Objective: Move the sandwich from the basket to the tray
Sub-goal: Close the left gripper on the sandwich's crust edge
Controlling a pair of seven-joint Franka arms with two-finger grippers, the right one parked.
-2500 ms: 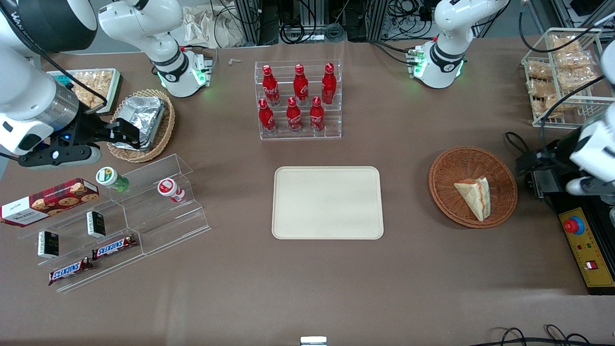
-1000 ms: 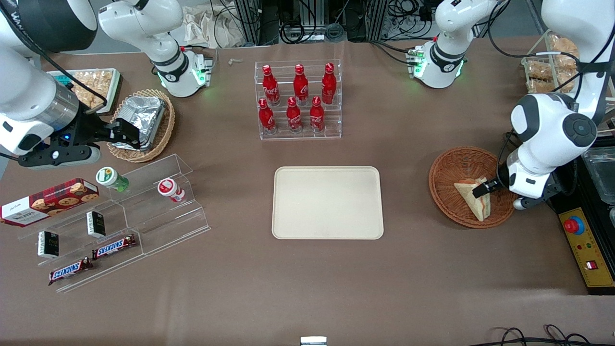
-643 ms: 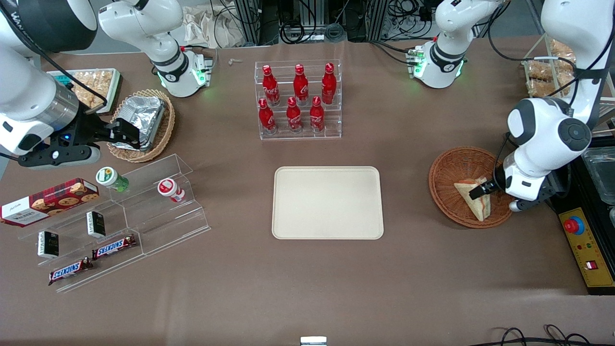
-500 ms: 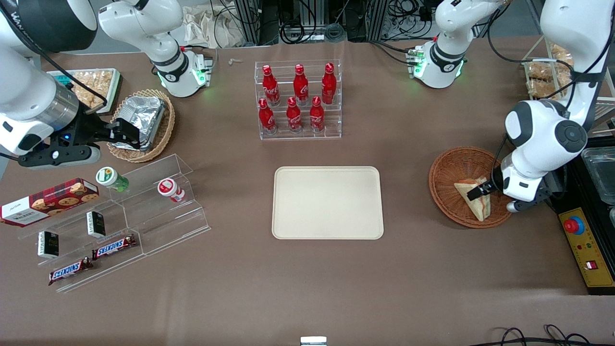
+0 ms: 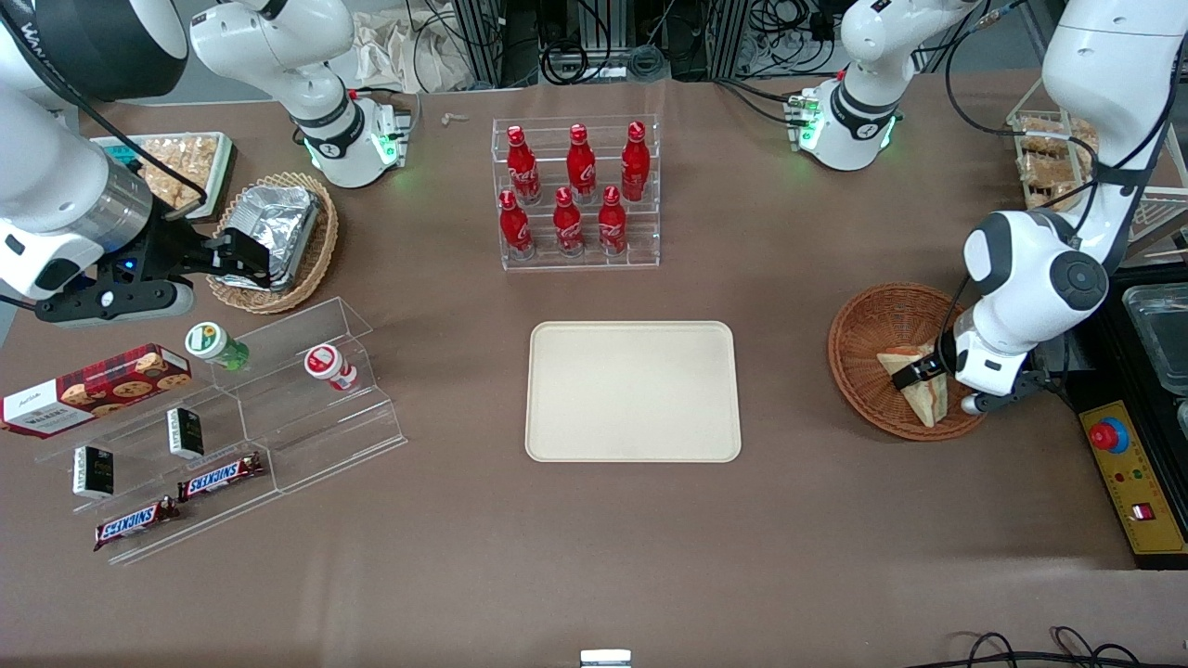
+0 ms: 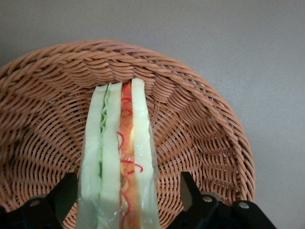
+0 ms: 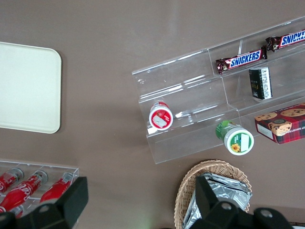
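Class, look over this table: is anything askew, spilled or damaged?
Nothing stands out. The sandwich rests intact in the basket, the open pincer straddles it, and the tray lies flat and bare.

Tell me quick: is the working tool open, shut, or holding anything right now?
Left tool: open, fingers on either side of the sandwich in the basket, not yet closed on it.

The tool (image 6: 125, 200) is cut off at the frame edge, and the sandwich (image 6: 119, 162) hides part of the basket (image 6: 200, 129) floor.
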